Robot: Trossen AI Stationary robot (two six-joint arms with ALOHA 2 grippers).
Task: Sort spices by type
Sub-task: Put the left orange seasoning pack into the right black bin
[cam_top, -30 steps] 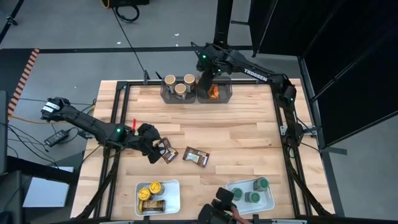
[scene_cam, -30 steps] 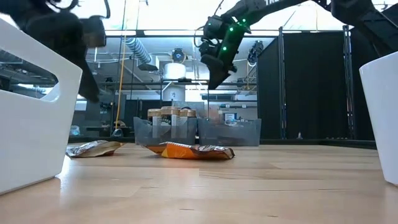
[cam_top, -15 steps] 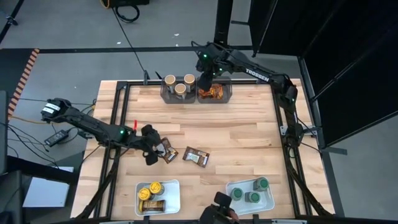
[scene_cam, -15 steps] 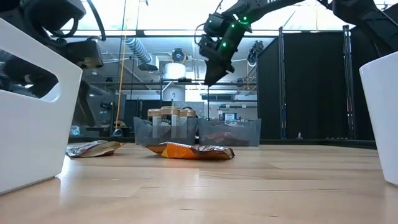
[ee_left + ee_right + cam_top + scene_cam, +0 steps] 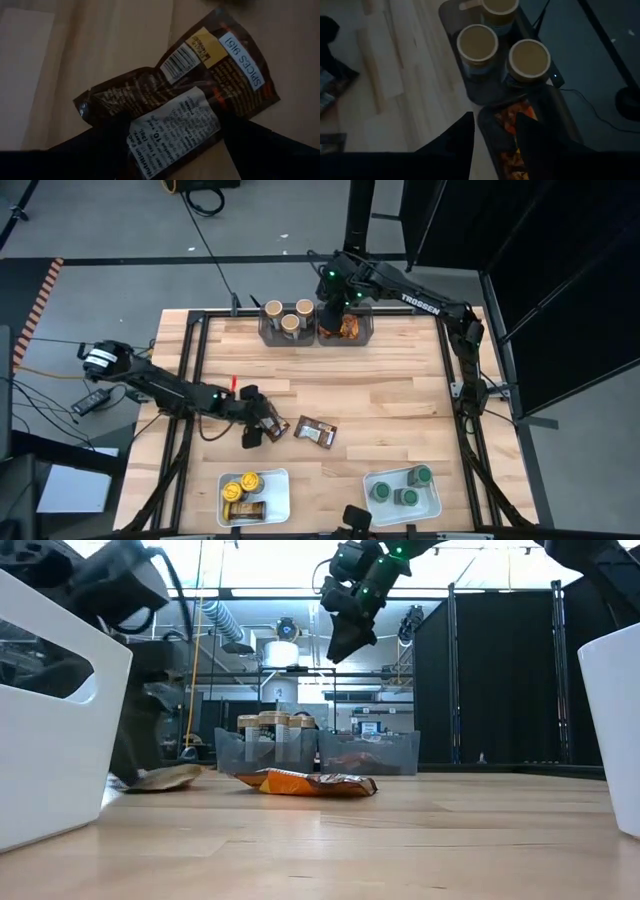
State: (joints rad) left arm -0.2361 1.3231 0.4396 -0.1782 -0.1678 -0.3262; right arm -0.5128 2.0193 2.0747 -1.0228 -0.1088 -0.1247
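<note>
Three tan-lidded jars [image 5: 288, 315], three green [image 5: 402, 486], two yellow [image 5: 241, 486].

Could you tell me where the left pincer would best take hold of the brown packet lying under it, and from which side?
Probably from straight above, at the crumpled, pinched waist of the brown packet. It lies flat on the table, so its edges offer little to grip, but the middle bunches up into a raised ridge. The left pincer already straddles it, fingers on either side.

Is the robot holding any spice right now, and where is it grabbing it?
Nothing is held. The left gripper is open, its fingers straddling a brown packet that lies on the table. The right gripper hangs open and empty over the far bins.
</note>
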